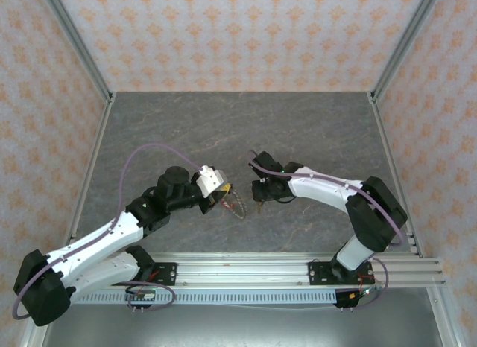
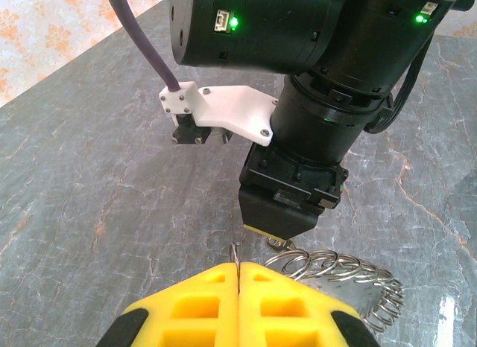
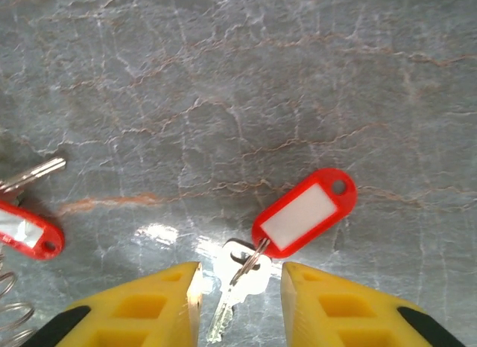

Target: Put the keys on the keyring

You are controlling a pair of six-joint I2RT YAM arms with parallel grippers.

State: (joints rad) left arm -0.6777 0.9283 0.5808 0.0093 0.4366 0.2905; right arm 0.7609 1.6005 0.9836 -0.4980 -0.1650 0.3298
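Observation:
My left gripper (image 2: 238, 267) is shut on a thin wire of the keyring (image 2: 236, 253), whose grey hoop (image 1: 237, 207) hangs between the two arms in the top view. Silvery wire loops (image 2: 346, 276) coil out to the right of the left fingers. My right gripper (image 3: 238, 272) stands open, just above the table. A small metal key (image 3: 240, 281) with a red tag (image 3: 304, 211) lies between its yellow fingers, touching neither. A second key (image 3: 37, 170) with a red tag (image 3: 26, 232) lies at the left edge of the right wrist view.
The right arm's black wrist (image 2: 291, 190) hangs close in front of the left fingers. The grey marbled table (image 1: 238, 131) stretches back to patterned walls, with metal frame posts (image 1: 82, 49) at the corners.

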